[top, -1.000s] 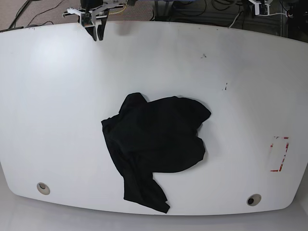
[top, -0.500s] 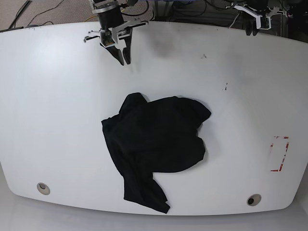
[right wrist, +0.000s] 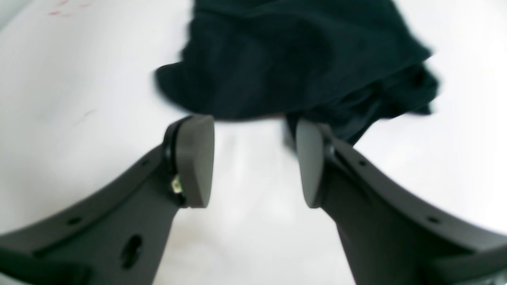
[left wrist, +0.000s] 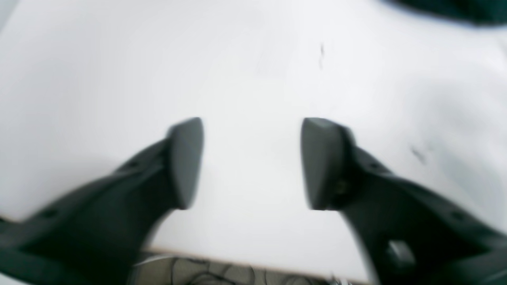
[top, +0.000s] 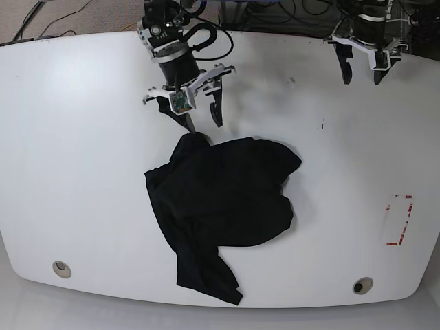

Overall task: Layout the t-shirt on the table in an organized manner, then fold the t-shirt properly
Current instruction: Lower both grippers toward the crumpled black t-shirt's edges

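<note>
We count one t-shirt (top: pixel 220 206), black and crumpled, on one white counter (top: pixel 82 158). The counter has two round grommet holes (top: pixel 62 269), one near each front corner, and one red tape outline (top: pixel 399 220) near its edge. We count two arms, each ending in one gripper: right gripper (top: pixel 201 119) and left gripper (top: pixel 361 71). Each gripper shows two dark fingers (right wrist: pixel 194 158), four in all, spread apart. Small dark specks on the counter: blurred, not counted.
</note>
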You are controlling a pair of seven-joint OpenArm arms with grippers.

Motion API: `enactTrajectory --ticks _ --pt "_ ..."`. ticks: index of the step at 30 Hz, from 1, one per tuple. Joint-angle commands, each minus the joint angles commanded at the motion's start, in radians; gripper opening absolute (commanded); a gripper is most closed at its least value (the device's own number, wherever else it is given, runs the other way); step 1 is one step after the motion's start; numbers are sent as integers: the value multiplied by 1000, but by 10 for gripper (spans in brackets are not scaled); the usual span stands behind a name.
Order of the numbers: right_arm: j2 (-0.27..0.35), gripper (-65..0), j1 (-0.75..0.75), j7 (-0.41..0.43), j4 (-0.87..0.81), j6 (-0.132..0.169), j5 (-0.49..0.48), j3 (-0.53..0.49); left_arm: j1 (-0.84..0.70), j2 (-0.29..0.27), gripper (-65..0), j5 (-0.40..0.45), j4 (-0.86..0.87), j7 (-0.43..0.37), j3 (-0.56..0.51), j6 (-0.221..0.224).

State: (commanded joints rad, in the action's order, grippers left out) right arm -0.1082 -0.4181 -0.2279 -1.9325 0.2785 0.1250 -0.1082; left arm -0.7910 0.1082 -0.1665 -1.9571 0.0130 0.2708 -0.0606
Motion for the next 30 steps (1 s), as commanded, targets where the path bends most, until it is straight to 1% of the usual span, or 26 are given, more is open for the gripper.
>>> enactTrajectory --ticks 3,5,13,15,17,18,21,22,23,26,29,30 --pt "-2 -322 54 -43 34 0 0 0 31 3 -236 0 0 0 0 0" --pt "-9 -322 104 -66 86 0 0 0 52 5 -254 0 0 0 0 -2" --pt "-18 -322 212 -74 252 -3 0 11 112 6 -257 0 2 0 3 -3" --pt "-20 -322 224 -72 272 -17 0 28 123 20 -257 0 2 0 0 -3" --pt "-21 -322 230 -69 284 -38 0 32 129 38 -257 0 2 0 -3 -3" --pt "-21 -322 232 -69 285 -55 0 32 135 46 -257 2 2 0 -12 -3" --pt "-21 -322 232 -68 285 -92 0 34 140 68 -257 2 2 0 -23 -3" --pt "-21 -320 232 -68 285 -98 0 34 140 71 -257 2 2 0 -23 -3" --pt "-21 -319 233 -68 285 -112 0 34 140 77 -257 2 2 0 -23 -3" --pt "-20 -319 249 -68 285 -129 0 35 144 78 -257 2 3 0 -23 -3" --pt "-20 -317 252 -68 285 -130 -2 35 155 78 -257 2 3 0 -25 -3" --pt "-20 -317 250 -68 285 -135 -11 35 160 78 -257 2 3 0 -28 -3"
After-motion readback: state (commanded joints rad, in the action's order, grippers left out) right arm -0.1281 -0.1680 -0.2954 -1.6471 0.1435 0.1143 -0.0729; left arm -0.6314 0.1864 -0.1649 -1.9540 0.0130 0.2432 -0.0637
